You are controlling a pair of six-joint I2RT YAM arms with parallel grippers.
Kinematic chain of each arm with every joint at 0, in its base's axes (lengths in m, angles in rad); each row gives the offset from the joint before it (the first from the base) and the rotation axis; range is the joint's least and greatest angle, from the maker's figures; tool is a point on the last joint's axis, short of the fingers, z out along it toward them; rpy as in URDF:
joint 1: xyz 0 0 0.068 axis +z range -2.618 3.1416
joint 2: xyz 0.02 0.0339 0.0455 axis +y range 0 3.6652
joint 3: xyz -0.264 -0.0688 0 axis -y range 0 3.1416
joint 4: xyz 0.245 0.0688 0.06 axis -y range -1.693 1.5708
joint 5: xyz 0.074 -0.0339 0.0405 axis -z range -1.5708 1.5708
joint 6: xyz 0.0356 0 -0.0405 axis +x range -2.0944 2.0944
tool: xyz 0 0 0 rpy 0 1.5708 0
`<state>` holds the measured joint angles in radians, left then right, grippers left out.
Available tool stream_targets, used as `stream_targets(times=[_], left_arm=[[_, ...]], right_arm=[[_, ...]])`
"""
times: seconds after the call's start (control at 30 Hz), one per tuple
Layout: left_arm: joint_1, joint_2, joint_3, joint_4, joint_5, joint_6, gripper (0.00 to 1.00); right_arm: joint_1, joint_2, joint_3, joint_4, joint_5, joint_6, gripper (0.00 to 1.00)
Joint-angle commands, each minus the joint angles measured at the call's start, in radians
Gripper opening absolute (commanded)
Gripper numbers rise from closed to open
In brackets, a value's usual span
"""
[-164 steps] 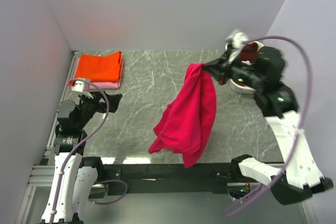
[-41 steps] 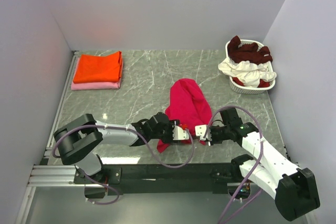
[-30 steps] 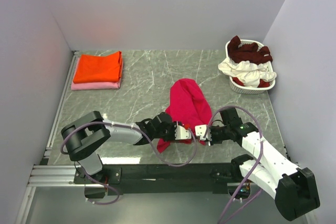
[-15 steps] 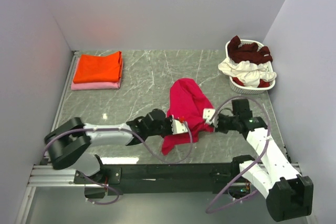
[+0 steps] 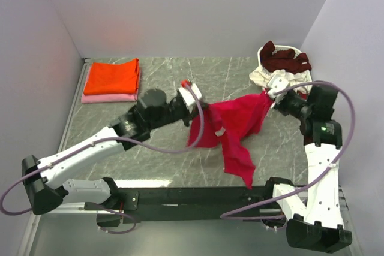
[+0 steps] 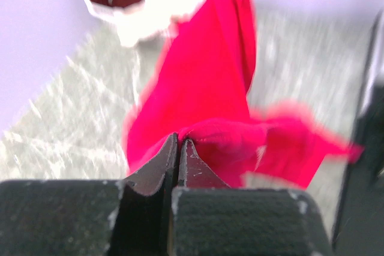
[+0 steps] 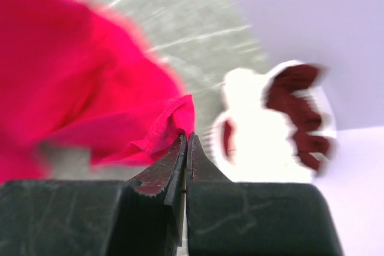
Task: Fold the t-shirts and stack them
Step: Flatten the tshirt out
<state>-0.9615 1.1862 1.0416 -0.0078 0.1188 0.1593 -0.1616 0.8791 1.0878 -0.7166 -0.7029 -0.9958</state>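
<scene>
Crimson-pink t-shirt (image 5: pixel 234 125), held aloft over the middle of the grey marbled surface (image 5: pixel 150 70), spans the gap between my two arms. My left end effector (image 5: pixel 204 111) has its fingers pressed together on a bunched fold at the shirt's 9 o'clock edge. My right end effector (image 5: pixel 269 94) pinches a corner at the 3 o'clock edge, its jaws closed on the hem with no gap showing in the wrist view. I judge the two grips are set well apart so the cloth pulls open into a sheet that can be laid flat for folding. The upper edge runs fairly taut between the pinches, while a loose tail droops toward 6 o'clock; whether that tail touches the surface I cannot tell. At 10 o'clock lies the finished pile, a folded orange t-shirt (image 5: pixel 113 76) resting squarely on a pale pink t-shirt (image 5: pixel 107 97); that corner looks to be where this one is bound once folded. At 2 o'clock the white laundry basket (image 5: pixel 260 54) holds a dark maroon t-shirt (image 5: pixel 285 58) and a white t-shirt (image 5: pixel 261 78), both crumpled and not yet folded. Both wrist views are blurred, so the weave and any finer creases are beyond telling.
</scene>
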Motion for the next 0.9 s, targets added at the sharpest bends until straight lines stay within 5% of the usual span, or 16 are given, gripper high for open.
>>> stream_targets(times=[0.0,0.13,0.33,0.43,0.6,0.77,0.83,0.87], left_arm=[[0.009,-0.059,0.246,-0.09,0.036,-0.237,0.01],[0.013,-0.123,0.328,-0.11,0.037,-0.407,0.01],[0.013,-0.341,0.172,-0.021,0.075,-0.59,0.01],[0.014,-0.447,0.075,-0.038,-0.074,-0.624,0.01],[0.015,-0.569,-0.148,-0.147,-0.61,-0.714,0.01],[0.066,-0.591,-0.366,-0.228,-0.794,-0.959,0.01],[0.124,-0.583,-0.429,-0.241,-0.783,-1.026,0.01],[0.15,-0.576,-0.487,-0.242,-0.772,-1.1,0.01]], right_arm=[[-0.024,-0.015,0.163,0.081,-0.013,0.135,0.0],[-0.026,-0.009,0.271,0.208,-0.017,0.267,0.0],[-0.026,0.087,0.475,0.35,-0.069,0.523,0.0],[0.006,0.205,0.511,0.462,-0.116,0.736,0.0],[0.23,0.392,0.524,0.431,0.136,0.712,0.0],[0.342,0.687,0.552,0.373,0.32,0.729,0.01],[0.365,0.803,0.558,0.37,0.419,0.734,0.11],[0.382,0.836,0.566,0.367,0.454,0.752,0.28]])
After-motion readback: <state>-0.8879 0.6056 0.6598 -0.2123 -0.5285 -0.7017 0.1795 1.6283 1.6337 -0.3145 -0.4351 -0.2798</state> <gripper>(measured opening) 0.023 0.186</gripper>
